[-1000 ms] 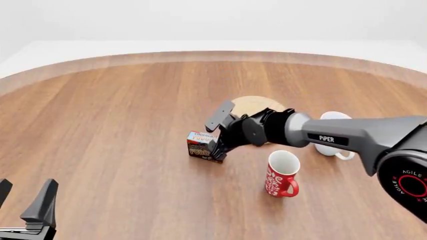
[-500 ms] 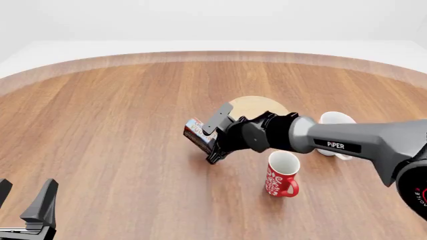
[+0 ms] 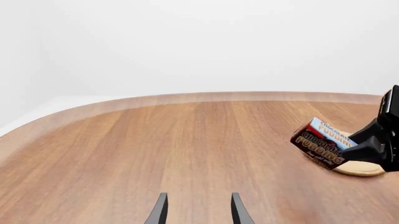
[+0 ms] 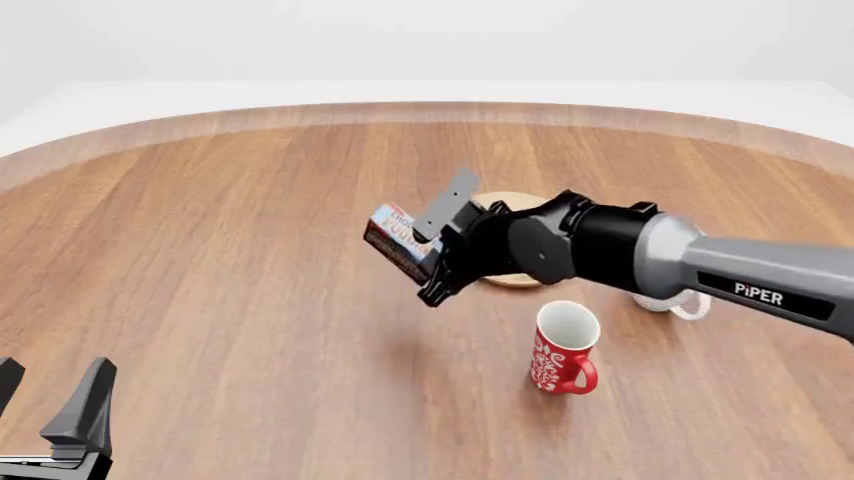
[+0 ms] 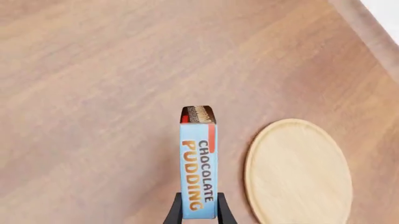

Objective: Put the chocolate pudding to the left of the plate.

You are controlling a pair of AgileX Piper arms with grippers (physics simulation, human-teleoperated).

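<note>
Gripping the chocolate pudding (image 5: 198,177), right end effector (image 5: 198,212); wrist view reveals the plate (image 5: 298,170) beside it.

Bench (image 4: 200,250), wood-grain, rounded far edge: bears plate (image 4: 497,203), red patterned mug (image 4: 563,349), white mug (image 4: 681,303).

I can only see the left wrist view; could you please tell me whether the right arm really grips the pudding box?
Observer: Yes. The right wrist view shows the right gripper with its fingers shut on both sides of the dark brown, blue-topped chocolate pudding box.
Operator: Thank you. Does anything stand near the round light-wood plate?
Observer: A red patterned mug stands upright on the arms' side of it.
Operator: Anything else?
Observer: A white mug sits to the plate's right, mostly hidden behind the right arm.
</note>
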